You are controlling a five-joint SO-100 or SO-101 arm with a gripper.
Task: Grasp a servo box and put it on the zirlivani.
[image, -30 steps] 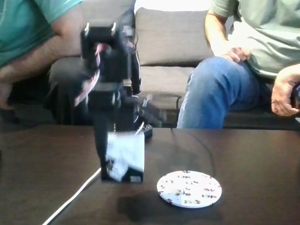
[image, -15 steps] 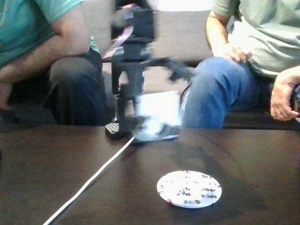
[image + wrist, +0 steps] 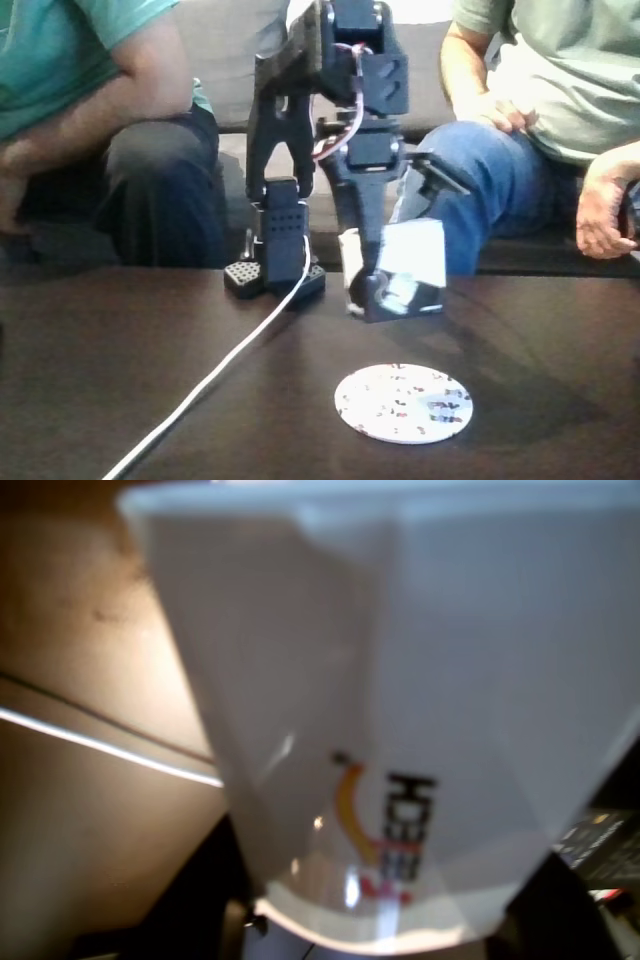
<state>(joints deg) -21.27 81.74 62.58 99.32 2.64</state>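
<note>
One servo box (image 3: pixel 410 268) aloft above zirlivani (image 3: pixel 403 402), well apart.

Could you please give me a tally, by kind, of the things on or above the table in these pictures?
Servo box, held above the table: 1
White speckled disc (the zirlivani): 1
White cable: 1
Robot arm with gripper: 1
Total: 4

Count, fixed view: one servo box (image 3: pixel 412 268), one zirlivani (image 3: pixel 403 402), one robot arm (image 3: pixel 330 120) with one pincer (image 3: pixel 385 285), one white cable (image 3: pixel 225 365), one tabletop (image 3: pixel 100 370), two seated persons (image 3: pixel 90 110) (image 3: pixel 540 100).
</note>
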